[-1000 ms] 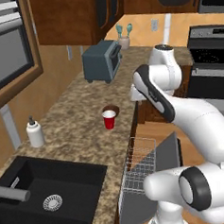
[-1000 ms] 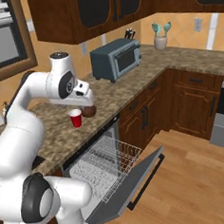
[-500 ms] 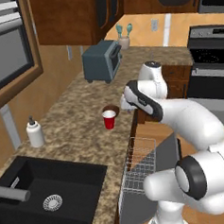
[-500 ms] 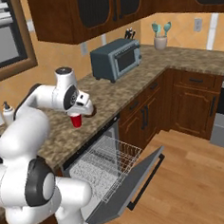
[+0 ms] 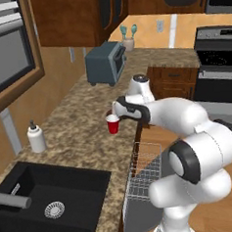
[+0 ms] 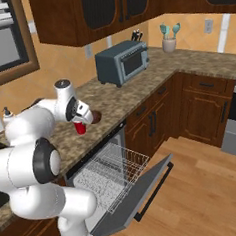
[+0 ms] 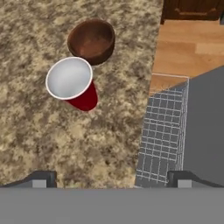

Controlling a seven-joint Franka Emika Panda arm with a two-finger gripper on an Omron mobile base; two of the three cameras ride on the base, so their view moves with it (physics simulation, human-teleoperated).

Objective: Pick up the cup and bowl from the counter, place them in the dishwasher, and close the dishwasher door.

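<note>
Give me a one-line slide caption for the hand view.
Open fingers above the counter, red cup beside brown bowl, dishwasher rack right.

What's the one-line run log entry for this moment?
end effector: open, above counter | cup: upright, unheld | bowl: beside cup | dishwasher door: down

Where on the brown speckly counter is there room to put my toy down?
Bare granite counter lies between the white soap bottle and the small red plastic cup. More lies between the cup and the grey toaster oven. It is crowded where the cup sits beside the dark brown bowl, under the open hand.
</note>
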